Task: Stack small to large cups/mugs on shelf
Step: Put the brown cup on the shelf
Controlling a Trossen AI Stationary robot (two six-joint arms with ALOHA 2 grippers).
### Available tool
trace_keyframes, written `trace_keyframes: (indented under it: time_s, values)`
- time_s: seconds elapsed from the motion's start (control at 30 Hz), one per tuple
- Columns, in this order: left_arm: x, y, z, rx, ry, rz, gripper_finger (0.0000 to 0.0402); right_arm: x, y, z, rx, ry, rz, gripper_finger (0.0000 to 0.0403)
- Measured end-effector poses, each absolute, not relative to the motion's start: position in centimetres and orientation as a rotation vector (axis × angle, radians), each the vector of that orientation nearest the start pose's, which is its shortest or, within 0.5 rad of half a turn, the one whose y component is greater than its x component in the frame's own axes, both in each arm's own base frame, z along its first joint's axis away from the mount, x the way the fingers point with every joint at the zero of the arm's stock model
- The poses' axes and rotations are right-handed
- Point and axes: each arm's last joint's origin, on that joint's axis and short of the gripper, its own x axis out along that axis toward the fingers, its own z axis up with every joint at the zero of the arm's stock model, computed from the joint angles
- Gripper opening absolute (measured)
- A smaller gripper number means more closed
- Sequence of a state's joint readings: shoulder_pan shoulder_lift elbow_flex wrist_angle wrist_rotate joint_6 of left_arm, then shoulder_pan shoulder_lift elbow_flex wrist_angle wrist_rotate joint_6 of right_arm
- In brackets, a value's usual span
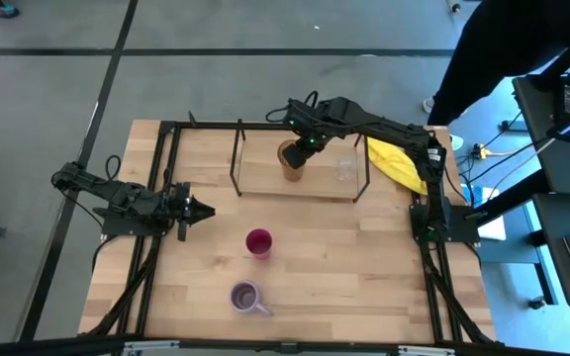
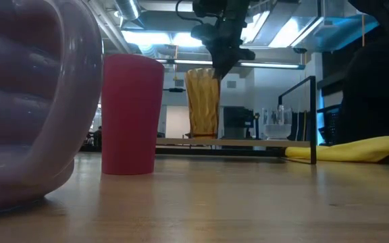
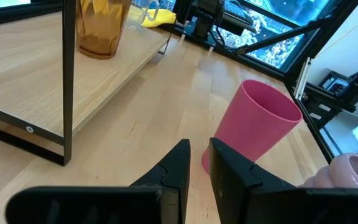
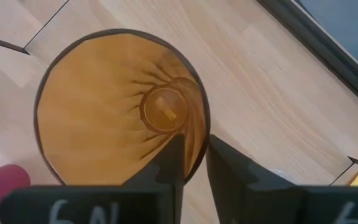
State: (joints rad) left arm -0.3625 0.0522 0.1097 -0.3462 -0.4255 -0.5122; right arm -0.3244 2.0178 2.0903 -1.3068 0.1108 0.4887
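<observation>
1. Right gripper sits directly over the upright amber tumbler on the shelf, fingers pinched across its rim wall, one inside, one outside.
2. Left gripper, nearly closed and empty, points at the magenta cup, the nearer arm to it.
3. Lavender mug waits on the table.
4. Clear glass stands on the shelf, faint.

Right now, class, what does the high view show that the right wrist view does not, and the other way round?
Only the high view shows the left claw waiting at the table's left, the lavender mug, the clear glass and the whole shelf. Only the right wrist view looks down inside the amber tumbler to its base. Both show the tumbler on the shelf board, the right claw straddling its rim, and the magenta cup.
</observation>
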Motion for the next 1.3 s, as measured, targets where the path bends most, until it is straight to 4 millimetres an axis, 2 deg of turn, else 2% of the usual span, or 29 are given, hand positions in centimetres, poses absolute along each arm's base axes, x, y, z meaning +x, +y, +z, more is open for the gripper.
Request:
trace_keyframes:
  time_s: [0.5, 0.83, 1.3]
  values:
    - [8.6, -2.0, 16.4, -0.398, 0.244, 0.129, 0.0053, 38.4, -13.3, 33.1, 0.461, 1.129, -0.660, 0.0074]
    - [8.6, -2.0, 16.4, -0.398, 0.244, 0.129, 0.0053, 38.4, -13.4, 37.6, 0.316, 0.984, -0.587, 0.0074]
    - [8.6, -2.0, 16.4, -0.398, 0.244, 0.129, 0.0053, 38.4, -10.5, 39.9, 0.186, 0.969, -0.401, 0.0074]
